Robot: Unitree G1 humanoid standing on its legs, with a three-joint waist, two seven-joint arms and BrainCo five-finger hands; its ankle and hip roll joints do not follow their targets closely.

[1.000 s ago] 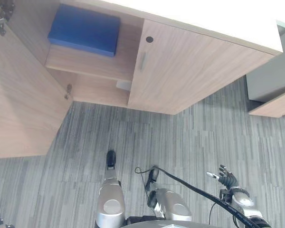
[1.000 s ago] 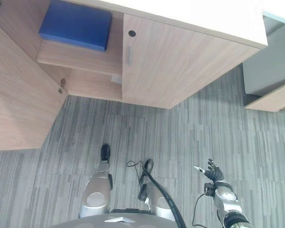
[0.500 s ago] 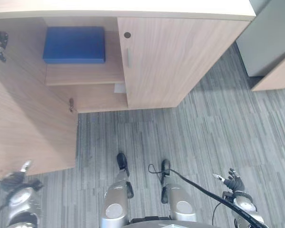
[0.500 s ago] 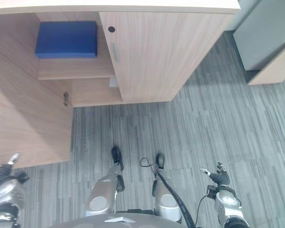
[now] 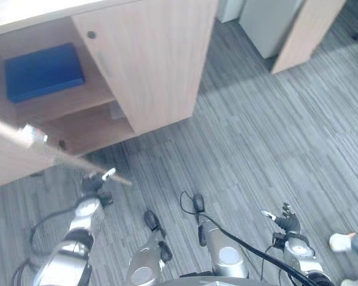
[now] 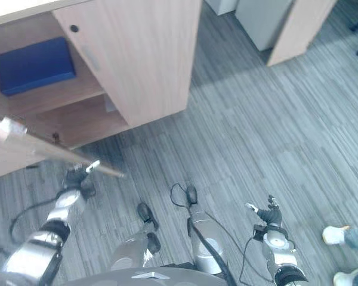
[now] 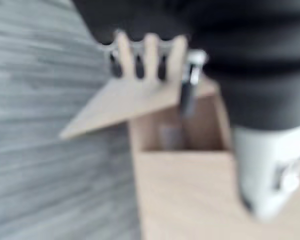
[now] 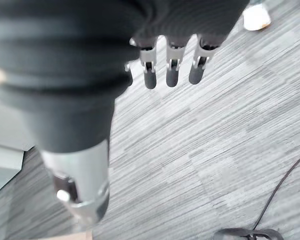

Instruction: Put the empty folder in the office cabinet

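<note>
The blue folder lies flat on the upper shelf of the wooden office cabinet, in its left bay. That bay's door stands swung out, and I see it edge-on. My left hand is at the door's outer bottom corner. In the left wrist view its straight fingers reach to the door's edge; contact is unclear. My right hand hangs low at the right over the carpet, fingers relaxed and holding nothing.
The cabinet's right door is closed. A grey unit and a wooden panel stand at the back right. A person's shoes are on the grey carpet at the lower right, close to my right hand.
The camera has swung, so the whole scene has shifted. My left hand has moved from the lower left to the open door's corner. A person's shoes have come into view at the right.
</note>
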